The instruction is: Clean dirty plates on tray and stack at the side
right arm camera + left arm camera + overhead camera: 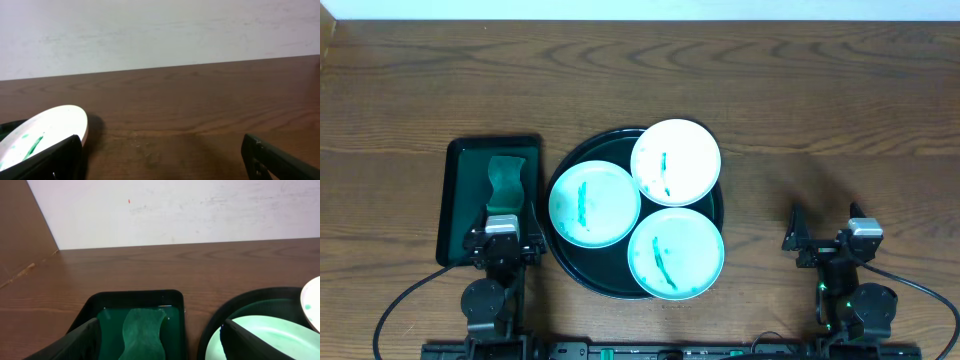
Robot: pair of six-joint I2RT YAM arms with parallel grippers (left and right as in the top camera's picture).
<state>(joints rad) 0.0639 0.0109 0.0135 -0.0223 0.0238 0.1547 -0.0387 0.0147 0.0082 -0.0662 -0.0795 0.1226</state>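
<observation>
Three small white plates with teal-green streaks sit on the round black-green tray (566, 268): one at the left (593, 203), one at the back right (675, 160) overlapping the rim, one at the front right (675, 253). My left gripper (502, 225) is open and empty over the near end of the rectangular tray, left of the round tray. My right gripper (825, 228) is open and empty over bare table, right of the round tray. In the left wrist view my open fingers (160, 347) frame a green sponge. In the right wrist view my open fingers (162, 162) frame bare wood, with a streaked plate (42, 132) at the left.
A small rectangular dark green tray (455, 200) left of the round tray holds a green sponge (506, 182), also seen in the left wrist view (142, 332). The wooden table (820, 100) extends to a white wall at the back.
</observation>
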